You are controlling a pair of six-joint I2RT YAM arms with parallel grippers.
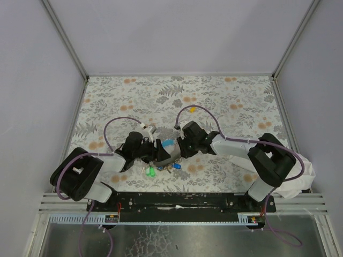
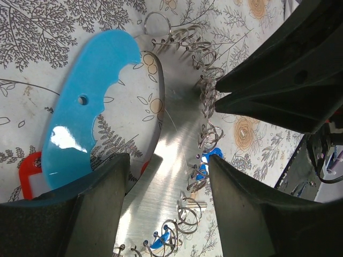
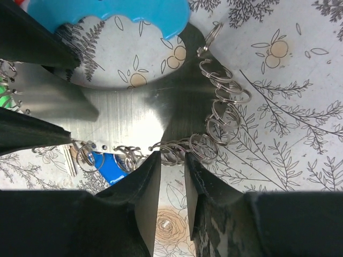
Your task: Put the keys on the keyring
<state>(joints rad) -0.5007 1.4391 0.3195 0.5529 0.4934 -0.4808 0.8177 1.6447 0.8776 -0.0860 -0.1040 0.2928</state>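
Left gripper [image 2: 167, 158]: the fingers are spread wide and the metal plate [image 2: 177, 131] fills the gap between them. It appears to grip the plate by its two edges.
Right gripper [image 3: 171, 161]: the fingers are almost closed, with only a thin slit. The tips are at one keyring [image 3: 169, 150] on the plate edge. I cannot tell if they really pinch it.
Keyring: one of a row of thin silvery rings along the curved plate edge, over the counter [image 1: 225, 96] near the middle of its near edge.
Keys: blue-capped keys [image 3: 107, 163] hang under the rings. A yellow key [image 1: 192, 109] lies alone toward the centre of the counter, well apart.
Risk, slipping: the ring is thin and springy, so it can escape the tips when pulled.
Risk, collision: the two grippers are very near. A small wrong turn can knock the fingers together or twist the plate out of the left grip.
Risk, snagging: the hanging keys may catch neighbouring rings.
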